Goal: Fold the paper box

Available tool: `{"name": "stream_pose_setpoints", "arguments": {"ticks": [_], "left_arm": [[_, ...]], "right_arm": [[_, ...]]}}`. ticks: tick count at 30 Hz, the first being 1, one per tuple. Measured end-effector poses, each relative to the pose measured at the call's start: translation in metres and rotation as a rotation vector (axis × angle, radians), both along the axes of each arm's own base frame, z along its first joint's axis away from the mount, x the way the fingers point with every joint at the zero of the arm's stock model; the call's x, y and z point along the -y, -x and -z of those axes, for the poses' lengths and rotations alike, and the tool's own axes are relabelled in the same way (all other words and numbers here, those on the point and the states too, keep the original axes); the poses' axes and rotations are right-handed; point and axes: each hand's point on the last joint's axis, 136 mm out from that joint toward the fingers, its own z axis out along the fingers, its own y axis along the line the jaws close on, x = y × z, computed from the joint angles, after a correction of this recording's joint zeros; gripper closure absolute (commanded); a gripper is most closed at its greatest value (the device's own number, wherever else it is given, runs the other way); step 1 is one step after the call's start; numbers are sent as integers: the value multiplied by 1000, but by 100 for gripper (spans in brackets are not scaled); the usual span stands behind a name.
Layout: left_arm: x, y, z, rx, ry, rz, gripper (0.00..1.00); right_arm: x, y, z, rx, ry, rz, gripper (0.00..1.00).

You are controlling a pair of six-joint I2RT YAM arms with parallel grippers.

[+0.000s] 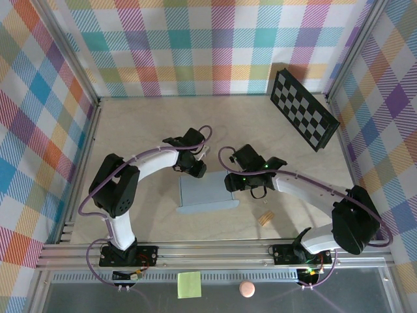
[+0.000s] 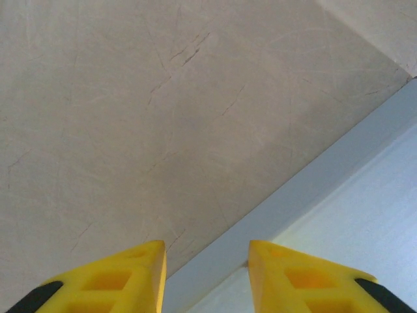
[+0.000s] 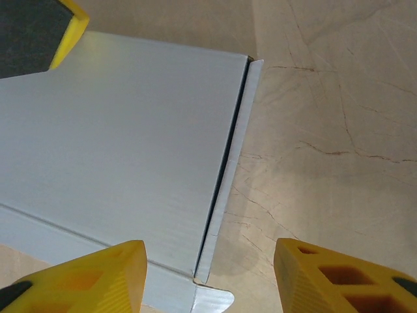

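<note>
The paper box (image 1: 207, 193) lies flat on the table as a pale grey rectangle between both arms. My left gripper (image 1: 197, 167) hangs over its far edge, jaws apart, with the box's edge (image 2: 339, 215) running diagonally under the yellow fingertips (image 2: 140, 274). My right gripper (image 1: 236, 183) hovers at the box's right side, open; the box top (image 3: 124, 143), a narrow side flap (image 3: 234, 169) and a small rounded tab (image 3: 212, 301) lie below its fingertips (image 3: 98, 274). Nothing is held in either gripper.
A black-and-white checkerboard panel (image 1: 303, 109) leans at the back right. A small tan block (image 1: 265, 219) lies near the front right of the table. A yellow-green sticky note (image 1: 189, 284) and a pink round thing (image 1: 247, 289) sit on the front rail.
</note>
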Motion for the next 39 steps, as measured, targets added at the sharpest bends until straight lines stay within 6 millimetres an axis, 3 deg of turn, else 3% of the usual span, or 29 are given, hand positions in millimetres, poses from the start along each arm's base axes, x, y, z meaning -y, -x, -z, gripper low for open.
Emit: {"name": "stream_pose_setpoints", "arguments": {"ticks": [10, 21, 24, 30, 35, 39], "left_arm": [[1, -1, 0, 3, 0, 7, 63], [1, -2, 0, 7, 1, 6, 63], [1, -2, 1, 7, 1, 6, 63], [1, -3, 1, 7, -1, 6, 64], [1, -5, 1, 15, -7, 2, 65], [2, -9, 2, 18, -14, 0, 65]], "right_arm": [[-17, 13, -19, 70, -103, -190, 43], [-53, 61, -13, 261, -99, -710, 30], [-66, 71, -13, 344, -77, -856, 21], [-79, 76, 8, 456, 25, -1091, 20], [-78, 71, 29, 474, 112, -1194, 20], [-79, 66, 33, 518, 156, -1246, 20]]}}
